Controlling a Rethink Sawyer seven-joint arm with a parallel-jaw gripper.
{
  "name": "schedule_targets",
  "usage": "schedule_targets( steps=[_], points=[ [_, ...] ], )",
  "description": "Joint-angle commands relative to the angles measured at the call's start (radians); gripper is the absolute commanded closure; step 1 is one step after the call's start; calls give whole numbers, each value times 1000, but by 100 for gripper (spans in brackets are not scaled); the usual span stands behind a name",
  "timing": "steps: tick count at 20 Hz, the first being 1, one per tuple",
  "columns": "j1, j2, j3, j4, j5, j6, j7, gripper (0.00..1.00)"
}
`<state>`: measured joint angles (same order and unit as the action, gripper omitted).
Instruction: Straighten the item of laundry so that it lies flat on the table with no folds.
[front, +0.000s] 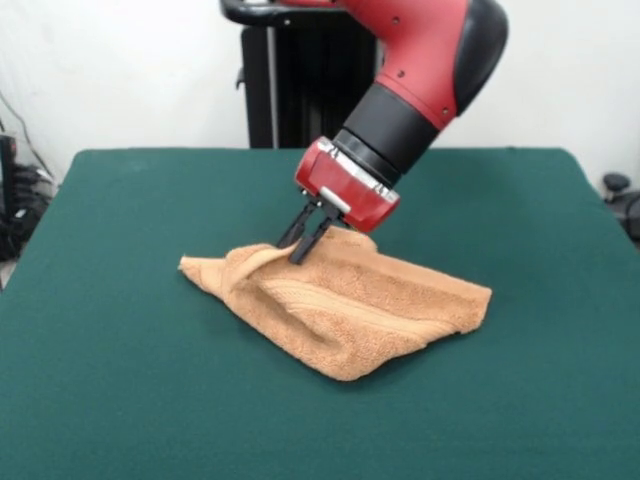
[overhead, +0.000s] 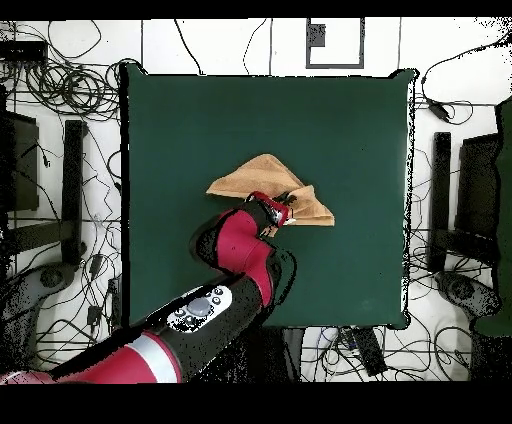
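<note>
I see the arm (front: 430, 70) coming down from the top of the front view, wrist tilted, red gripper (front: 305, 238) angled toward the left side of the pic w/ both black fingers (front: 292, 232) close together, tips on a raised ridge of the towel (front: 340, 310). Looks pinched on that fold, fingers nearly touching. In the overhead view the arm (overhead: 235, 250) reaches up from the bottom edge, gripper (overhead: 284, 212) over the towel's (overhead: 262, 178) near edge.

Table (front: 120, 350) is dark green cloth, much wider than the towel. White wall behind, black pedestal (front: 290, 90) at the far side. Overhead shows cables (overhead: 70, 90) on the floor around the table (overhead: 350, 130).

Towel sits roughly mid-table, crumpled, folded over itself w/ a woven band visible along the front fold. The gripper is at its far upper part in the front view; the bulk spreads toward the camera and to the right.
</note>
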<state>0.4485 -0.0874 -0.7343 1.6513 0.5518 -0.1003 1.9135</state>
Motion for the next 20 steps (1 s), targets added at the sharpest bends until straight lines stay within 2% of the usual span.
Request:
schedule_targets(
  steps=[1,8,11,20],
  points=[
    [16,-33,13,-99,-22,223,88,100],
    [29,-96,-9,-79,-90,343,68,100],
    [37,-148,12,-45,-116,370,77,100],
    [128,-214,-41,-4,-134,596,159,100]
  ],
)
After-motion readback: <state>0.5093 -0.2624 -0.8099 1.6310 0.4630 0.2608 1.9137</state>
